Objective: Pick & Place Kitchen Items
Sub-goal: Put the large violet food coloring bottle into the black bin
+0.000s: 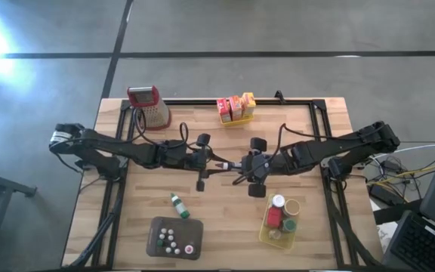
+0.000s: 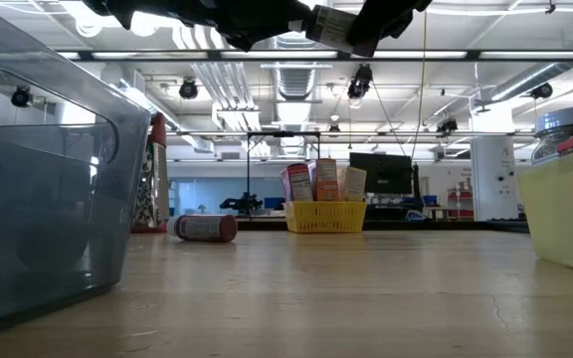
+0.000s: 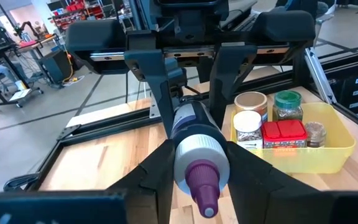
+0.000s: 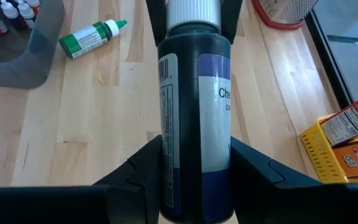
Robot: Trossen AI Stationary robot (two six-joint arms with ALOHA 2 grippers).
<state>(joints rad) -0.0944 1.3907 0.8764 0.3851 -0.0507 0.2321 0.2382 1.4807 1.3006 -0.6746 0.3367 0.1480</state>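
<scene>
A dark bottle [image 1: 223,164] with a white cap and a purple tip hangs in the air over the middle of the table, held between both grippers. My left gripper [image 3: 199,171] comes from the table's left and is shut on its cap end. My right gripper [image 4: 194,165] comes from the table's right and is shut on its body. The low view shows the bottle [image 2: 336,27] high above the tabletop. A green-labelled bottle [image 1: 177,204] lies on its side on the table, nearer the front edge. My left gripper pinches the bottle's white cap [image 3: 184,163] between its two fingers, coming about level from the table's left. The fingers lie along the bottle, and the purple tip points back between them. The bottle is clear of the table. My right gripper pinches the bottle's dark labelled body [image 4: 191,149] near its base end between its two fingers. It comes slanting down from the table's right, fingers along the bottle. The cap end points away from it, toward the other gripper.
A grey tray [image 1: 157,227] with several tiny bottles stands at the front left. At the front right, a yellow basket [image 1: 266,236] holds jars. Another yellow basket [image 1: 236,121] with boxes and a metal grater [image 1: 151,107] stand at the far edge.
</scene>
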